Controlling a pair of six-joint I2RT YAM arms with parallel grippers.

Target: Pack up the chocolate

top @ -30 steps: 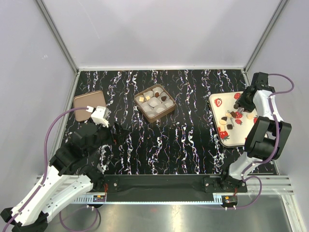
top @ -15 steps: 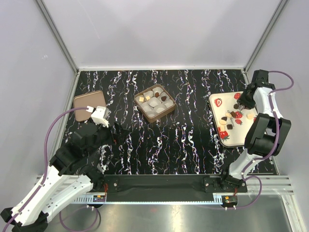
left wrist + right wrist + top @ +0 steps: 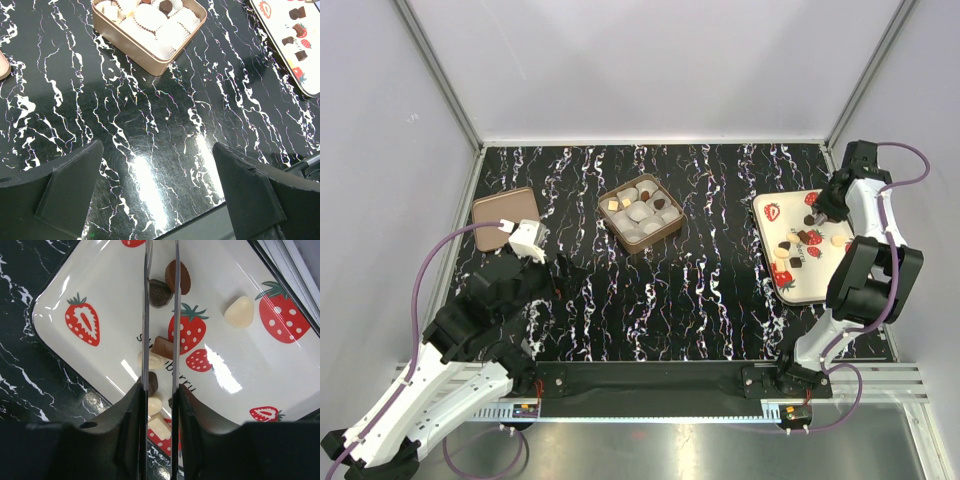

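Observation:
The chocolate lies on a white strawberry-print tray (image 3: 790,285) at the right: dark pieces (image 3: 810,219) and several pale ones (image 3: 837,240). In the right wrist view I see a dark piece (image 3: 160,292), a brown round one (image 3: 179,276) and several pale ones (image 3: 239,311). My right gripper (image 3: 823,207) hangs over the tray's far part. Its thin metal blades (image 3: 161,247) stand parallel with a narrow gap and most likely a piece between them. The brown box (image 3: 630,243) of white paper cups holds a few pieces (image 3: 659,204). My left gripper (image 3: 157,185) is wide open and empty, well above the table.
The box lid (image 3: 505,215) lies at the far left, beside my left arm. The box (image 3: 131,47) and the tray's edge (image 3: 310,90) show in the left wrist view. The enclosure's right wall and frame post stand close behind my right gripper.
My right gripper has closed further, most likely on a piece. The left arm has not moved.

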